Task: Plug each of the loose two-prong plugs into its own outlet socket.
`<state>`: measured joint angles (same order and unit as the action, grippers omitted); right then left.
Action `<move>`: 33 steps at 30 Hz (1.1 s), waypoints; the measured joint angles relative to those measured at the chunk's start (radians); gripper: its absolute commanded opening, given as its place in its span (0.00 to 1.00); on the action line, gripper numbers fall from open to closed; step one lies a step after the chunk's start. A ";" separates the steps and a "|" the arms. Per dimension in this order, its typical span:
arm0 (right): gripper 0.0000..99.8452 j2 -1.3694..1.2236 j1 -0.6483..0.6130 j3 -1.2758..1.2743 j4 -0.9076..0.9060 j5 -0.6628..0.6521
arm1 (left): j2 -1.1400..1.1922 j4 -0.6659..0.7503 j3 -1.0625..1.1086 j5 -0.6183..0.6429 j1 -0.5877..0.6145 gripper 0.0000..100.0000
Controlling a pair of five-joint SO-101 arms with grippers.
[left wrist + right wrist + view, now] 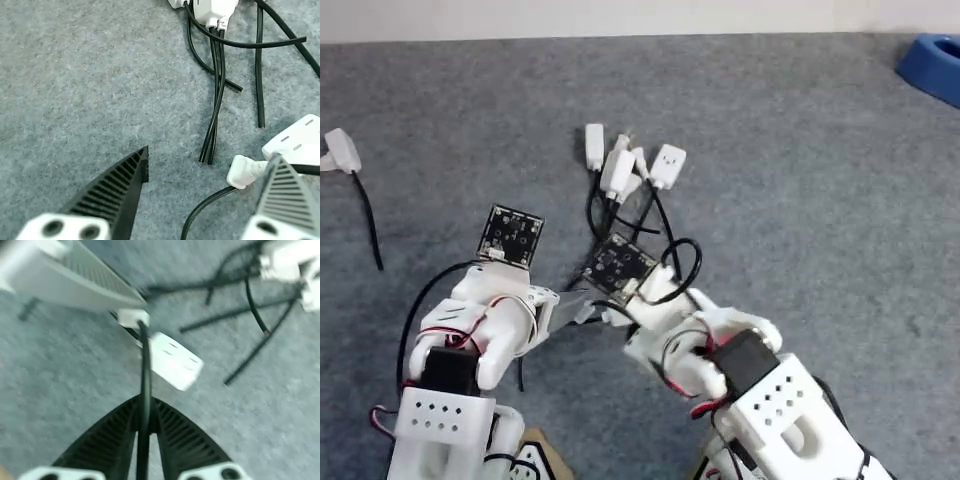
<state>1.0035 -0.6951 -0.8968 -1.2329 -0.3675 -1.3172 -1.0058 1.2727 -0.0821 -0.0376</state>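
– Black ribbed fingers of your right gripper sit lowest in the right wrist view, pinched on a thin black cord that runs up the frame to a small white two-prong plug.

– And the socket?

– White outlet block, slots facing up, just beside that plug near frame centre (whether they touch, I can't tell). I'd judge the prongs are not in.

– What about my left?

– Your left gripper is spread wide with nothing in it. In the left wrist view the plug lies just beside the finger at lower right. A grip on the cord alone steers the plug poorly, so I'd have the left take the plug body, or pin the block, before you press. Line the prongs up with the slots first, because the block will likely slide on the grey felt table.
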 measured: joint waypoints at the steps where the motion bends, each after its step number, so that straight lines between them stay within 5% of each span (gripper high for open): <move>1: 0.01 0.000 0.034 0.000 -0.018 -0.026 | 0.000 0.000 0.000 0.000 0.000 0.37; 11: 0.11 0.000 0.130 0.003 -0.167 -0.150 | 0.000 0.000 0.000 0.025 0.038 0.36; 22: 0.13 -0.160 0.577 0.365 -0.201 -0.322 | 0.000 0.041 0.000 0.044 0.132 0.36; 25: 0.13 -0.308 0.517 0.482 -0.201 -0.282 | 0.000 0.041 0.000 0.044 0.132 0.36; 33: 0.13 -0.792 0.038 0.649 -0.181 -0.333 | 0.002 0.041 -0.025 0.086 0.308 0.36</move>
<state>0.2117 -0.6567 -0.2478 -1.4139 -0.7004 -1.3157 -0.9643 1.2482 0.0038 0.2708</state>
